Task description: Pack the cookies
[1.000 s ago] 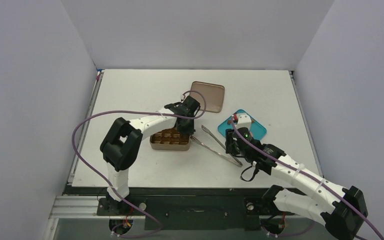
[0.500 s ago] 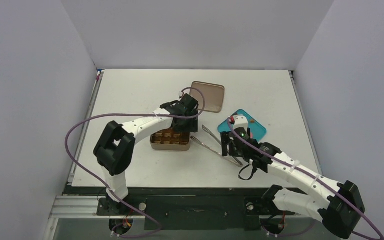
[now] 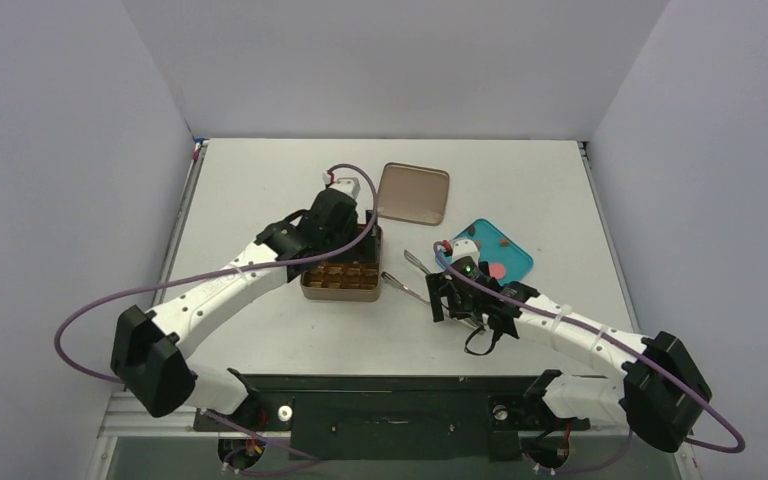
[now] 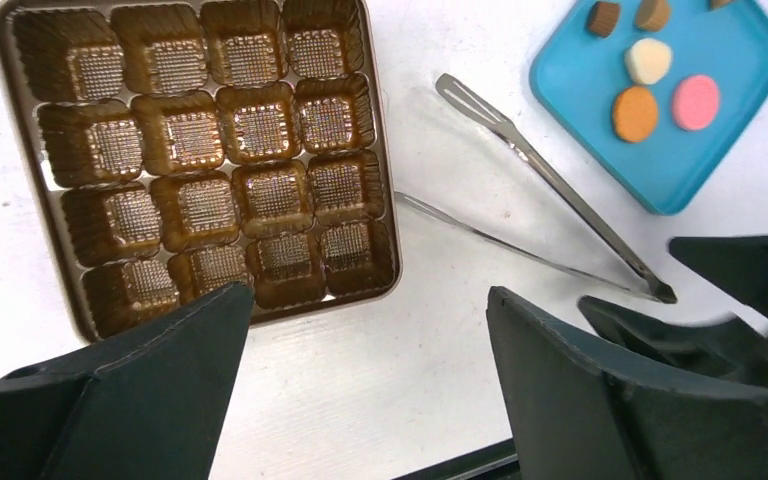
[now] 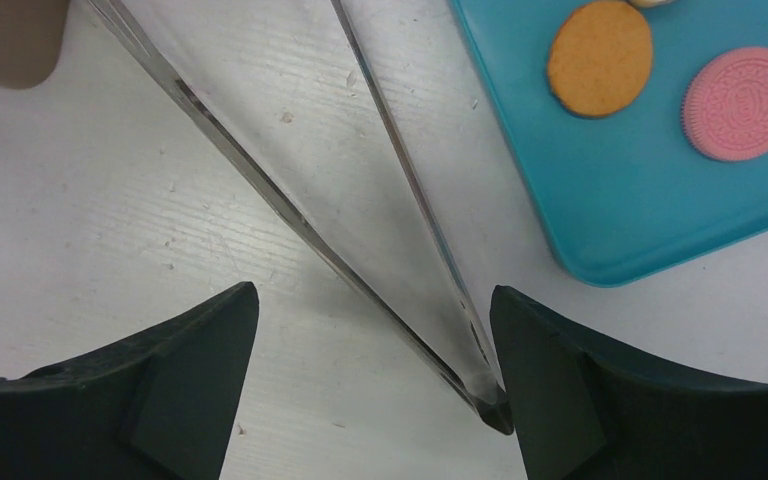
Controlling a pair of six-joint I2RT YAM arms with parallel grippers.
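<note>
The cookies lie on a teal plate [image 4: 680, 160]: an orange round [image 4: 635, 112], a pink round [image 4: 696, 102], a cream one [image 4: 648, 60] and small brown bits [image 4: 604, 17]. The brown gridded tin [image 4: 200, 150] sits left of them with every cup bare. Metal tongs [image 4: 550, 200] rest on the table between tin and plate. My left gripper [image 4: 368, 298] hangs open high over the tin's near edge and holds nothing. My right gripper [image 5: 373, 295] is open low over the tongs [image 5: 400, 260], whose joined end lies beside its right finger. Orange [image 5: 600, 57] and pink [image 5: 743, 102] cookies show beyond it.
The tin's flat brown lid [image 3: 413, 192] lies behind the tin [image 3: 345, 282]. In the top view the plate [image 3: 517, 262] sits right of the right gripper [image 3: 450, 295], and the left gripper [image 3: 345, 232] is above the tin's far side. Grey walls enclose the table.
Both grippers have opened wide. The left arm rose and swung left from the tin's right corner to above it. The right gripper moved left and down over the tongs.
</note>
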